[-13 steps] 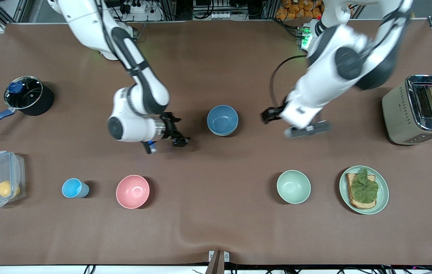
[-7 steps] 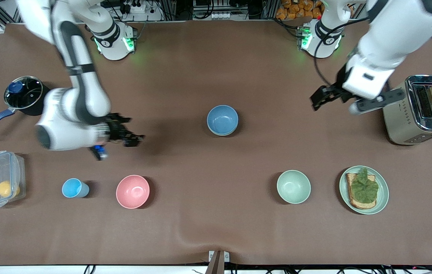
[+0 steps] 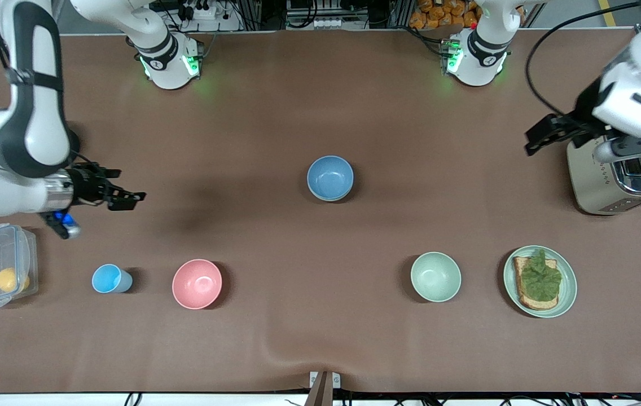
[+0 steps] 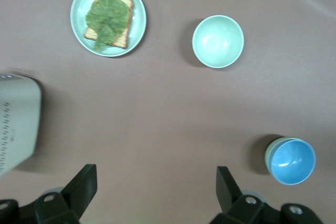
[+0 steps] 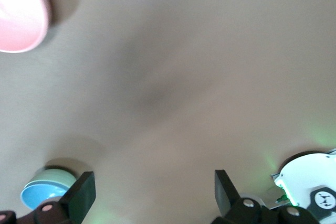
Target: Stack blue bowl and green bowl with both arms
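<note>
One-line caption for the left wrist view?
Open left gripper above table, blue bowl nested in green bowl.

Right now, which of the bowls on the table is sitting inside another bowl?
The blue bowl, at the middle of the table. A green bowl's rim shows beneath it in both wrist views. The pink bowl and the mint-green bowl stand alone.

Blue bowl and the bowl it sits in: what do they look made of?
Blue bowl: looks like matte plastic or melamine, with even colour and only a soft sheen. Green bowl beneath it: only its dull sage rim shows, same matte look. Ceramic cannot be excluded.
</note>
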